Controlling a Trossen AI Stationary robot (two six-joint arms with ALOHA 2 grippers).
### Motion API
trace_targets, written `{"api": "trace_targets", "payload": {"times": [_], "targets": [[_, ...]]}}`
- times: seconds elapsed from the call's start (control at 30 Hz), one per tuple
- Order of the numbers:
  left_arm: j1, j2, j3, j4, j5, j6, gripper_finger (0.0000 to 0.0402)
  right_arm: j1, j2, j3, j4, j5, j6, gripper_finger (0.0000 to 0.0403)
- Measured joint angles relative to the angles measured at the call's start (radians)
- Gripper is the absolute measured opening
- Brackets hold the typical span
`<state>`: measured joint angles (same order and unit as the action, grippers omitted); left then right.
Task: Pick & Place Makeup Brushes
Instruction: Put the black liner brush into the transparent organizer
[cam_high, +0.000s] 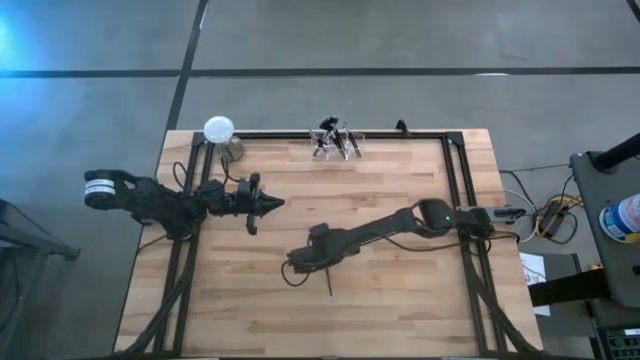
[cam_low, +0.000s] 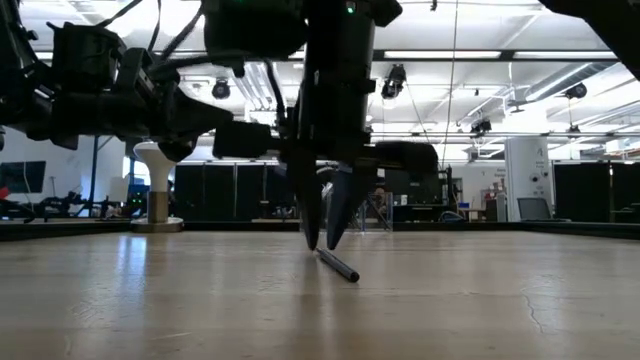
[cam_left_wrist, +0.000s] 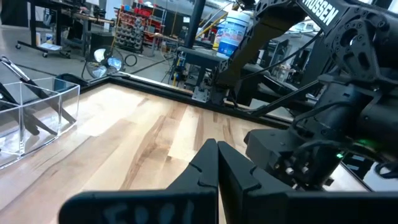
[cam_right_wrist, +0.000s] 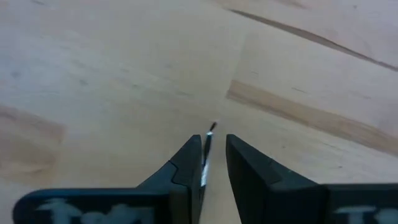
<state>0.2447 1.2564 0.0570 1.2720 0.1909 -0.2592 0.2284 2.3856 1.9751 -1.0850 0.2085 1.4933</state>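
One thin dark makeup brush (cam_high: 329, 283) lies flat on the wooden table near its middle, and shows in the low view (cam_low: 340, 266) too. My right gripper (cam_high: 312, 265) points down at its far end, narrowly open. In the right wrist view the brush (cam_right_wrist: 206, 149) lies in the gap between the fingers of this gripper (cam_right_wrist: 213, 140), close beside one of them. More brushes stand in a clear holder (cam_high: 335, 142) at the far edge. My left gripper (cam_high: 278, 203) hovers shut left of centre, touching nothing. My right gripper comes from above with its fingertips (cam_low: 312, 246) down at the table, one on either side of the brush's far end (cam_right_wrist: 204, 163). The brush lies flat on the wood, along the gap. Whether the nearer finger (cam_right_wrist: 189, 158) touches it, I cannot tell.
A white ball-topped stand (cam_high: 218, 130) is at the table's far left corner. The clear holder (cam_left_wrist: 31, 118) sits by the far rail. A black frame (cam_high: 455, 180) borders the table. Bare wood lies near and right of the brush.
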Motion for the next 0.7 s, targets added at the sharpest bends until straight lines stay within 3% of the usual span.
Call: {"api": "trace_targets", "payload": {"times": [0.47,0.7], "targets": [[0.000,0.000,0.000,0.002,0.000,-0.008,0.0000,0.001,-0.008,-0.061,0.090,0.007,-0.017,0.0013],[0.009,-0.003,0.000,0.013,0.000,-0.010,0.0000,0.001,-0.013,-0.036,0.103,0.055,-0.121,0.0010]]}}
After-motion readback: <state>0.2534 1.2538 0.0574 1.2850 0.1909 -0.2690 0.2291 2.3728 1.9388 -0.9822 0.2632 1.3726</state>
